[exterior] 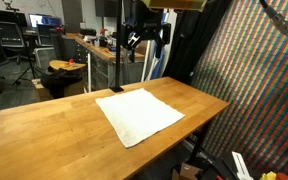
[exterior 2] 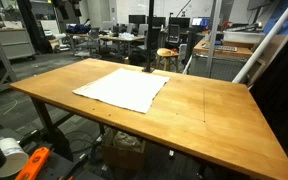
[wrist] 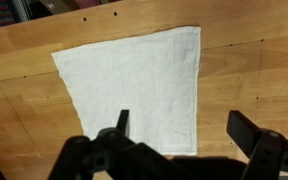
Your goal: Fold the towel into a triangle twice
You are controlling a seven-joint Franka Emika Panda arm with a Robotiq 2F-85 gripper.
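A white square towel [exterior: 139, 113] lies flat and unfolded on the wooden table [exterior: 54, 125]. It shows in both exterior views [exterior 2: 124, 87] and in the wrist view [wrist: 134, 85]. My gripper [exterior: 134, 40] hangs well above the table near its far edge, and it is open and empty. In the wrist view its two fingers [wrist: 184, 128] are spread wide over the towel's near right corner, one finger over the cloth and one over bare wood. Nothing is between the fingers.
The table [exterior 2: 204, 110] has bare wood on all sides of the towel. A colourful patterned curtain [exterior: 259, 70] stands beside the table. Behind are lab benches, chairs and a stool [exterior 2: 167, 58]. Items lie on the floor below [exterior 2: 14, 160].
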